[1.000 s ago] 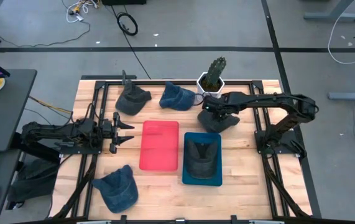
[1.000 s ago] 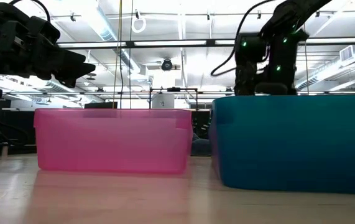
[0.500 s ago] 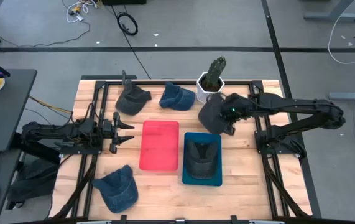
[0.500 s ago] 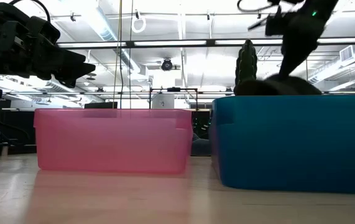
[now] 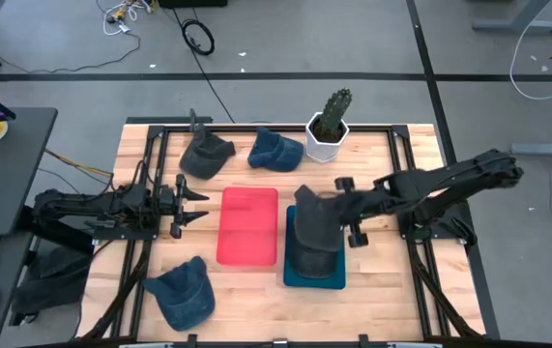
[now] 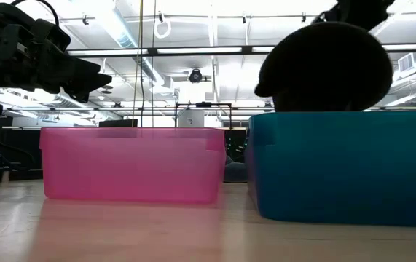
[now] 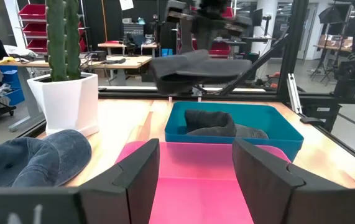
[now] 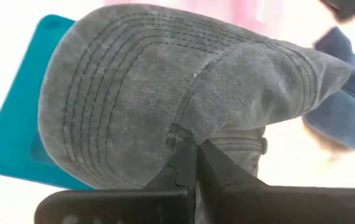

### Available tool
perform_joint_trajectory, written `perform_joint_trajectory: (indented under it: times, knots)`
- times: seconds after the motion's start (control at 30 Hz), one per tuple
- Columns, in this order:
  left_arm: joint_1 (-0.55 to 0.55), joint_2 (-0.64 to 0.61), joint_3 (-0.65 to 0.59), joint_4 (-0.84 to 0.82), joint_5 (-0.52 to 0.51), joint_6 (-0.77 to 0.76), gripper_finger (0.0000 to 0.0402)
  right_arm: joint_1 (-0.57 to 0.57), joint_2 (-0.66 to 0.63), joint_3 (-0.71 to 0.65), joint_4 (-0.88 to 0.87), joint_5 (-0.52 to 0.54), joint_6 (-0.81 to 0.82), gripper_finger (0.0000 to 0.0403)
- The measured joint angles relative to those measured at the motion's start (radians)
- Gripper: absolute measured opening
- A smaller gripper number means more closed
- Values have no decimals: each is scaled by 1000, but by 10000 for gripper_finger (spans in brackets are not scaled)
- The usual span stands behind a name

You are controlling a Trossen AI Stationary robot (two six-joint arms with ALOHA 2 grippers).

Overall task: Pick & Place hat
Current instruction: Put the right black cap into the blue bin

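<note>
My right gripper [image 5: 334,207] is shut on a dark grey cap [image 5: 314,215] and holds it in the air over the teal bin [image 5: 291,275]. Another dark cap [image 7: 213,123] lies inside that bin. In the low view the held cap [image 6: 324,65] shows above the bin's wall [image 6: 339,167]. The pink bin [image 5: 248,225] stands to the teal bin's left. My left gripper [image 5: 194,203] is open and hovers left of the pink bin, touching nothing. My right gripper pinches the grey cap between its two fingers [image 8: 183,163] at the seam where the stitched brim meets the crown [image 8: 178,129]. It comes from the table's right side, slanting down. The cap is lifted clear over the teal bin, roughly level below the fingers.
A dark grey cap [image 5: 205,155] and a blue cap [image 5: 276,150] lie at the far edge beside a potted cactus [image 5: 329,126]. Another blue cap [image 5: 184,290] lies near the front left. Black frame rails run along both table sides.
My right gripper has lifted the grey cap off the table near the cactus and carried it toward the near edge and left, over the teal bin. The cap now hangs clear above the cap lying in the bin.
</note>
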Motion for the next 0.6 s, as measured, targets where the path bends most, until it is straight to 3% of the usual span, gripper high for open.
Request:
perform_joint_trajectory:
  times: [0.33, 0.6]
  knots:
    - [0, 0, 0, 0, 0, 0, 206, 80, 189, 91, -7, -3, -21, 0]
    - [0, 0, 0, 0, 0, 0, 206, 81, 358, 91, -4, -77, 31, 0]
